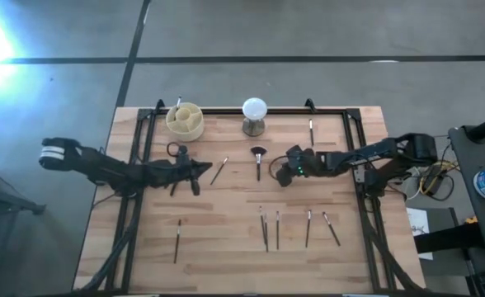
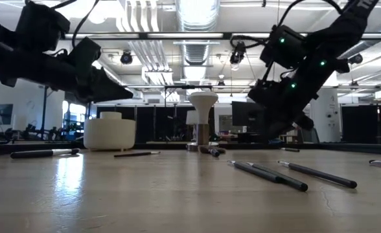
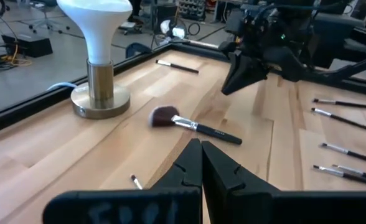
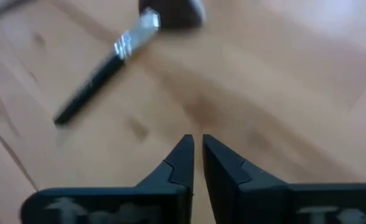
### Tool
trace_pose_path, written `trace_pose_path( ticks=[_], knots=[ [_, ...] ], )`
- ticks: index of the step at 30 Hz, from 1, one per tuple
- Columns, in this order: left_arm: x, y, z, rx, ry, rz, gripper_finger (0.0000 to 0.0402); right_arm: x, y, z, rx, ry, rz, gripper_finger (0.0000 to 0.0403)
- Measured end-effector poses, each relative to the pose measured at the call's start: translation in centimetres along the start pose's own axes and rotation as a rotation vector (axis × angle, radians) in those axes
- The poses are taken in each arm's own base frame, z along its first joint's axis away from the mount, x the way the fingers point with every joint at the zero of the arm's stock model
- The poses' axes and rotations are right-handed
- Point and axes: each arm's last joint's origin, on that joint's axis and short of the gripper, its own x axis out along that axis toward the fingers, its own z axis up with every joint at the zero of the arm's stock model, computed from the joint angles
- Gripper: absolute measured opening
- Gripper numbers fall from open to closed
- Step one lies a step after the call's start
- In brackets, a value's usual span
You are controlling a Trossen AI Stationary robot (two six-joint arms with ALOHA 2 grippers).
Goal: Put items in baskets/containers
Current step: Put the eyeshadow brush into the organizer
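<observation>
While hovering above the pale wooden table point(image 1: 226, 223), both grippers empty: left gripper point(image 3: 201, 149) pressed together beside a thin dark-handled brush point(image 1: 218, 171); right gripper point(image 4: 198, 144) nearly closed near the fan-headed makeup brush point(image 1: 257, 160). Round cream divided cup point(image 1: 185, 120) at far left corner.

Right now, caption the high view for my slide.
Both shut pincers, left and right, flank the fan brush; brushes lie scattered, cup at the back.
</observation>
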Motion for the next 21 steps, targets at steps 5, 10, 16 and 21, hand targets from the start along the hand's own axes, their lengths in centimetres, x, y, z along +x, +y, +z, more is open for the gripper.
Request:
trace_pose_path(
  ticks=[5,10,16,21],
  knots=[
    [0.6,0.0,-0.5,0.005,0.033,0.04,0.0,-0.5,1.1,-0.8,0.023,0.17,-0.03,0.0072],
    [1.1,-0.1,-1.0,0.014,0.049,0.061,0.0,-2.4,2.7,-2.2,0.05,0.264,-0.058,0.0104],
    [1.5,-0.1,-1.5,0.014,0.051,0.062,0.0,-5.2,5.3,-4.9,0.155,0.383,-0.031,0.0125],
    [1.8,-0.2,-1.8,0.016,0.057,0.063,0.0,-7.6,7.1,-7.2,0.275,0.459,-0.051,0.013]
  ],
)
